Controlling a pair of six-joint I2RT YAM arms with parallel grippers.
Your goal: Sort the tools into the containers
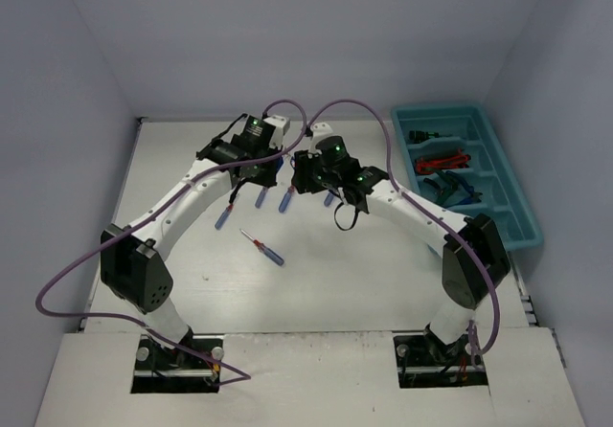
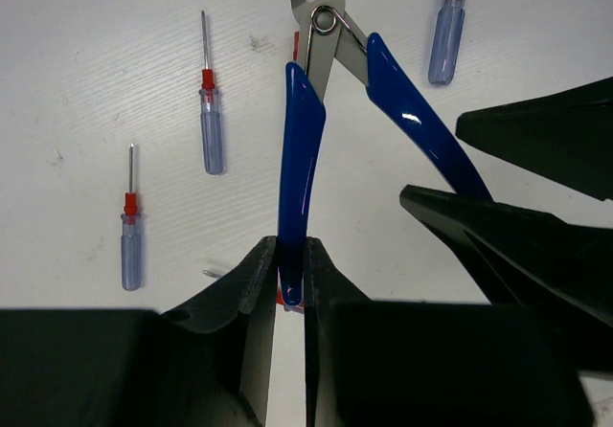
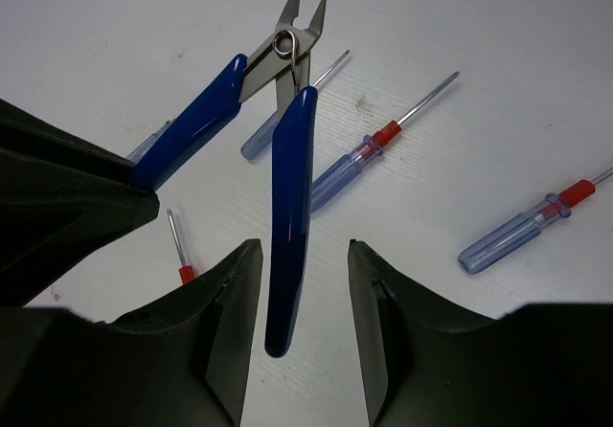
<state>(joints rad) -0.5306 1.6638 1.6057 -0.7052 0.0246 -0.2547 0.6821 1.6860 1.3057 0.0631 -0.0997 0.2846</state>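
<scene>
The left gripper (image 2: pixel 290 288) clamps one handle of slim blue-handled steel pliers (image 2: pixel 305 130); the right gripper (image 3: pixel 305 255) holds its fingers apart around the other; the left wrist view cuts off the pliers' nose

Left arm (image 1: pixel 187 202) and right arm (image 1: pixel 421 212) arched inward toward each other, left tool (image 2: pixel 290 272) pinched tight, right tool (image 3: pixel 302 255) part-open.

The top external camera looks down on the whole table (image 1: pixel 335 279); both wrist cameras closely share the blue-handled pliers (image 2: pixel 302 159).
</scene>
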